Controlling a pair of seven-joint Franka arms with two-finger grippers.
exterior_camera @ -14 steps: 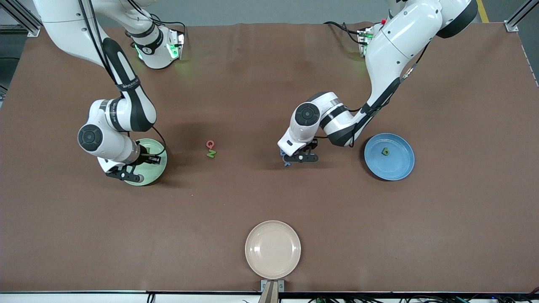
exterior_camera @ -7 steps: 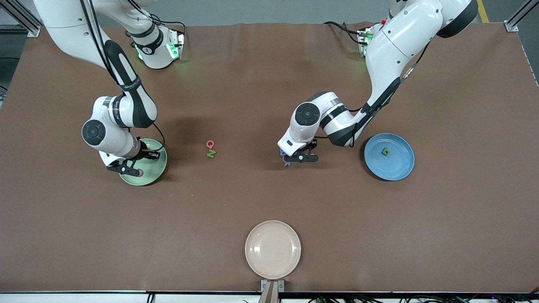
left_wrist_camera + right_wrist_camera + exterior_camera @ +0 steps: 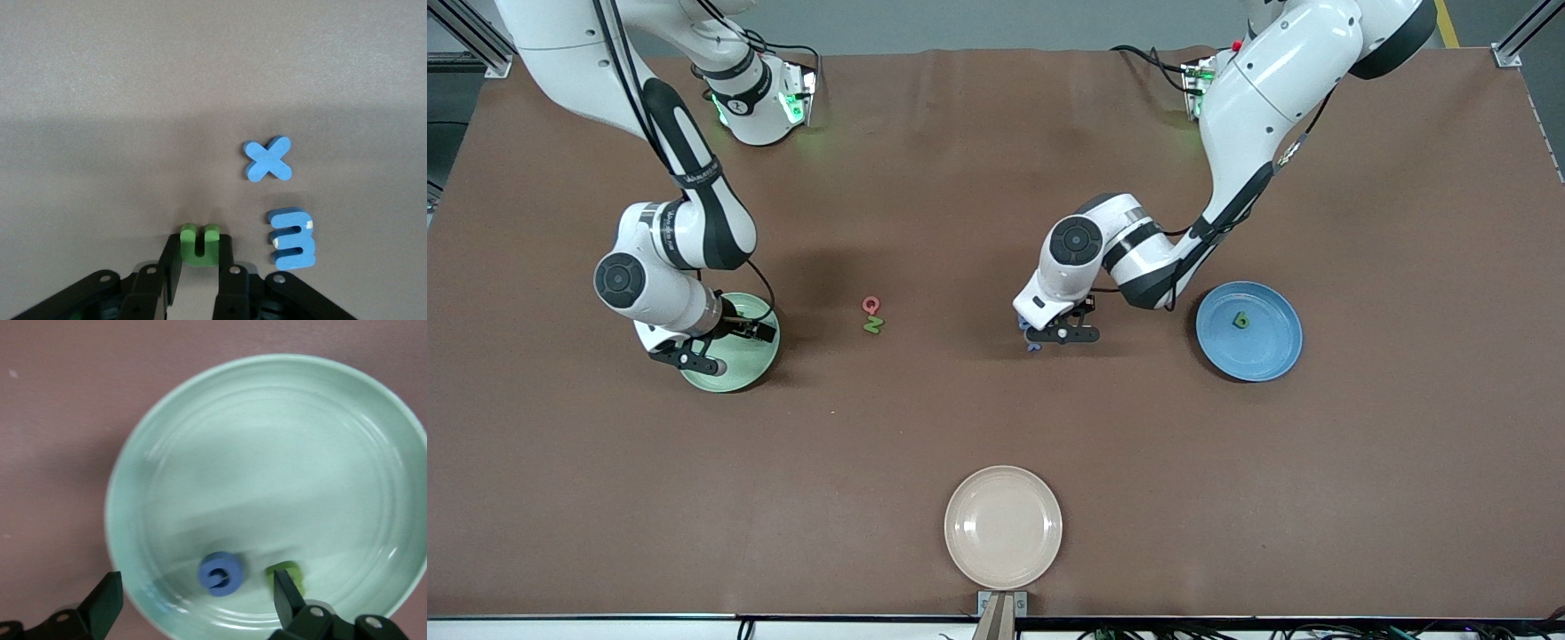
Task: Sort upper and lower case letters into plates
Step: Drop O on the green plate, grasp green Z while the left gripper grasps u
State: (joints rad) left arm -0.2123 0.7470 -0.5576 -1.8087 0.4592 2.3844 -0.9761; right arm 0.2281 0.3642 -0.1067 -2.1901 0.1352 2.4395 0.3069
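Tight spot by the left hand [image 3: 198,280]: blue x [image 3: 267,160] and blue m [image 3: 291,239] sit just beside its green u [image 3: 200,243]. Frame bottom is bare desk [image 3: 1227,498] except the beige plate [image 3: 1003,527].

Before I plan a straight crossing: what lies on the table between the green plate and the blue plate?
In the front view, between the green plate and blue plate: a red letter, a green letter, and the left gripper.

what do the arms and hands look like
Both arms are glossy white with rounded segments, black bands at the joints and round dark grey joint caps. Black cables run along each. Green lights glow at both bases. The left hand and right hand are black, each with two slim fingers.
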